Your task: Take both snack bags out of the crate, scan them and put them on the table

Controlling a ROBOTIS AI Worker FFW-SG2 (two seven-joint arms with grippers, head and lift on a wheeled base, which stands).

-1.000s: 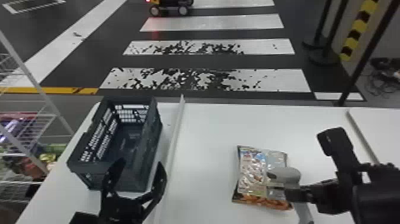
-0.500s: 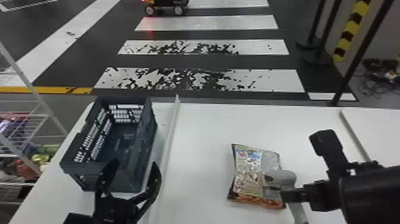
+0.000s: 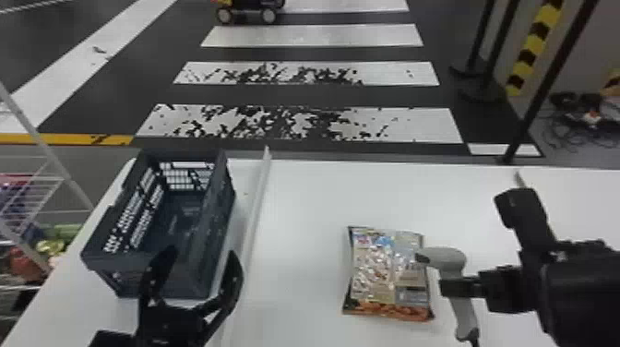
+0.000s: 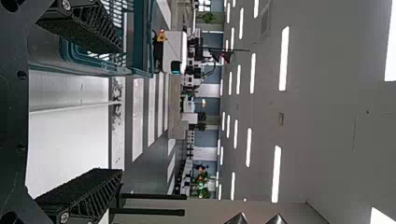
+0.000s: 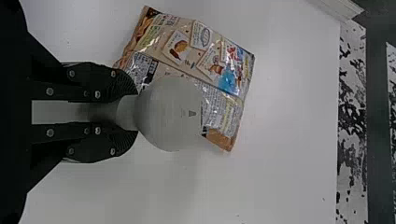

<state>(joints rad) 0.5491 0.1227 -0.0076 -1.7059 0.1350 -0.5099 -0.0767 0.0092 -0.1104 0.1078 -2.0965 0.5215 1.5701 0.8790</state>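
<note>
My right pincer (image 5: 132, 113) is closed on the scanner (image 5: 170, 114), its rounded head facing the snack bag (image 5: 219, 70). Whether the two touch, I can't tell. The bag lies flat on the white table (image 3: 304, 207), out of the crate (image 3: 214, 230), so for this one I count the lifting out and the setting down as done. I judge that I am drawing the scanner away from the bag, its scan over, though nothing I see tells me whether the code has been read. Farther off to my left, my left pincer (image 3: 201, 256) is spread wide by the near end of the crate, with nothing between its fingers. How far the second bag has got, I can't say. If it is unhandled, it needs lifting out, scanning and setting down too; if not, I reckon nothing remains
</note>
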